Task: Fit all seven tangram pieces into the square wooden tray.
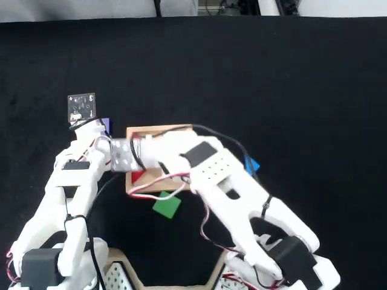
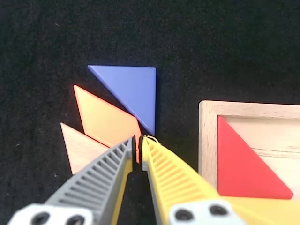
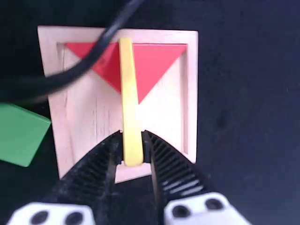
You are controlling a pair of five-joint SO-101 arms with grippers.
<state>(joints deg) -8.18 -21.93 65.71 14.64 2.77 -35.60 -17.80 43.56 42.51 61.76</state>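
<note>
A black cloth covers the table point(image 1: 290, 78), with a pale strip of room along the top edge of the high view. Two white arms rise from the bottom of that frame. The left arm point(image 1: 66, 181) is on the left side and the right arm point(image 1: 242, 205) leans in from the lower right toward the centre.

The square wooden tray point(image 1: 158, 130) lies just left of centre, mostly hidden beneath the right arm. One piece is seated in it, a large red triangle point(image 3: 154, 61) with its long side against one wall. The rest of the tray floor is bare wood.

The right gripper point(image 3: 131, 136) is clamped on a yellow piece point(image 3: 127, 108), held on edge over the tray and above the red triangle. Its shape cannot be made out.

The other pieces are outside the tray. A green square point(image 1: 166, 205) sits just below the tray in the high view. A blue triangle point(image 2: 133, 89), an orange parallelogram point(image 2: 105, 117) and a pale wooden triangle point(image 2: 82, 150) cluster on the cloth just beside the tray's outer wall. A small blue piece point(image 1: 251, 164) shows right of centre beside the right arm.

The left gripper point(image 2: 140, 139) is at the orange parallelogram's corner, fingers almost together. A sliver of orange shows in the slit, and it is unclear whether the fingers pinch it.

By this count one piece of seven is placed, one is in hand and five are left, so the task looks to be at an early stage.
</note>
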